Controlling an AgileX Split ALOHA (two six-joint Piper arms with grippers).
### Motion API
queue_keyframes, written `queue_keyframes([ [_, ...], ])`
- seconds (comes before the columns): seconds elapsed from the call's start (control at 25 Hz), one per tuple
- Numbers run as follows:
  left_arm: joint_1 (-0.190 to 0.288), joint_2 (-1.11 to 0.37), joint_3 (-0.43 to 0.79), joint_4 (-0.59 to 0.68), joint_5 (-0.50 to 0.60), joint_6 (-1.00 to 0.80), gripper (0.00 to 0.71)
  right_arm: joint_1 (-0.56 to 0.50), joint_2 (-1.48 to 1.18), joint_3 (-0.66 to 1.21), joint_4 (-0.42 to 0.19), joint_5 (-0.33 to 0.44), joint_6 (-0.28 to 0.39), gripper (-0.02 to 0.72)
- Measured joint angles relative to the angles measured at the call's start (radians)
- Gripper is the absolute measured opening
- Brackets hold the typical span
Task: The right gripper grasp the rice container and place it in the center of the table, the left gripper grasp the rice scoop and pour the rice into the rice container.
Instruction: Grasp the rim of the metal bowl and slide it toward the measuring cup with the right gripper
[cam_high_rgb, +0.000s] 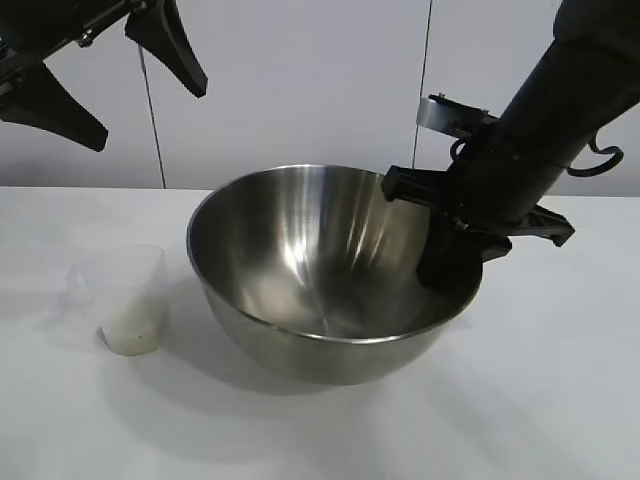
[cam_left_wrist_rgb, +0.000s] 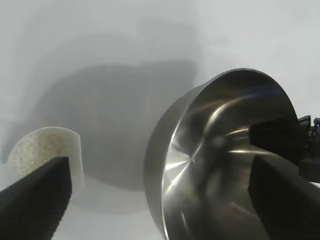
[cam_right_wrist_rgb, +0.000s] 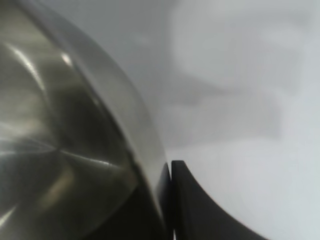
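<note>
1. Upper left of the exterior frame: left gripper (cam_high_rgb: 100, 85), fingers spread wide, nothing held, raised well above the table (cam_high_rgb: 560, 400).
2. Lower left: rice scoop (cam_high_rgb: 125, 297), upright on the white tabletop, just beside the bowl, apart from both claws; rice (cam_high_rgb: 132, 338) lying in its bottom.
3. Centre: rice container (cam_high_rgb: 320, 270), large shiny steel bowl, held tilted just above the table, interior bare.
4. Right of centre: right gripper (cam_high_rgb: 445, 268), reaching down from the upper right, fingers pinched tight on the bowl's right rim, one finger inside the wall and one outside, as seen from the right wrist.
</note>
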Motion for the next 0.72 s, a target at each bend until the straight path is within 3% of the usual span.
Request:
queue_keyframes([
  [0.48, 0.0, 0.0, 0.0, 0.0, 0.0, 0.0, 0.693, 0.0, 0.047, -0.006, -0.001, -0.023, 0.002, 0.022],
  [0.56, 0.0, 0.0, 0.0, 0.0, 0.0, 0.0, 0.693, 0.0, 0.047, -0.007, 0.0, -0.022, 0.002, 0.073],
  [0.72, 0.0, 0.0, 0.0, 0.0, 0.0, 0.0, 0.693, 0.0, 0.047, -0.016, 0.002, -0.018, 0.003, 0.287],
])
